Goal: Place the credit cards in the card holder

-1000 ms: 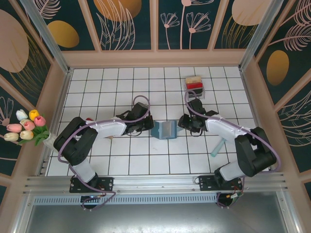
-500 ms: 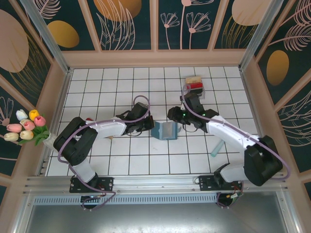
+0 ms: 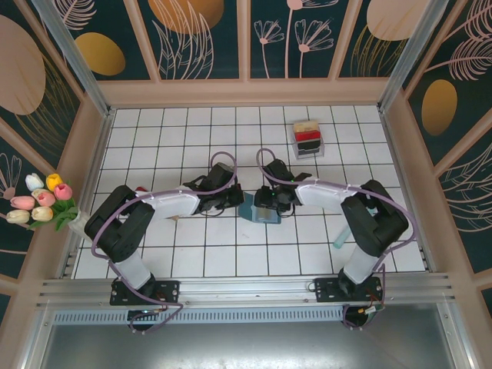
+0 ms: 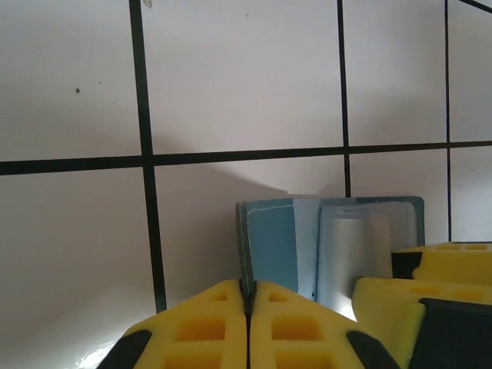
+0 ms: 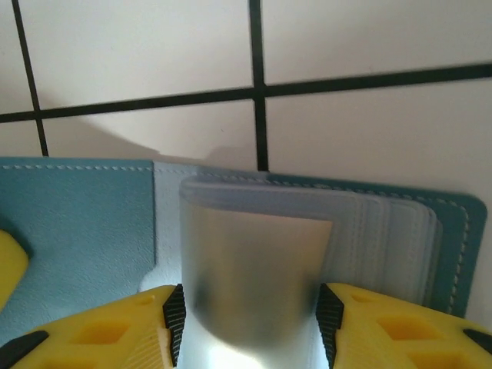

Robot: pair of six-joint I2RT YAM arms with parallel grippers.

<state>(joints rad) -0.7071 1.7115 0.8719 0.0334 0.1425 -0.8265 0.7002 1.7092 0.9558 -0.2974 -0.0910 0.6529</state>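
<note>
- The left fingers (image 3: 237, 201) are pressed fully together, their yellow pads meeting in a thin seam. The near-left edge of the card holder (image 4: 269, 246) is pinched in that seam.
- From that pinch the card holder stretches away from the left fingers and off to their right. It lies open on the white tiled desk (image 3: 192, 246), with its teal cover raised at the left fingers' end.
- The right fingers (image 3: 265, 207) are directly over the card holder and point down at it, just beside the left fingers.
- In the right wrist view these fingers stand partway apart. A pale, shiny inner flap (image 5: 254, 261) of the holder rises between them.
- The flap's two side edges reach the dark fingertips (image 5: 174, 315) on either side. It cannot be told whether they are squeezing it or only bracketing it.
- To the left of the right fingers lies the plain teal half of the holder. To their right, the stacked edges of the lighter slots fan out toward the stitched border.
- The credit cards (image 3: 307, 136) are well apart from both sets of fingers, beyond the right ones and toward the far side of the desk.
- They stand in a small clear rack (image 3: 321, 148), tan farthest from the fingers, red in the middle and black nearest.
</note>
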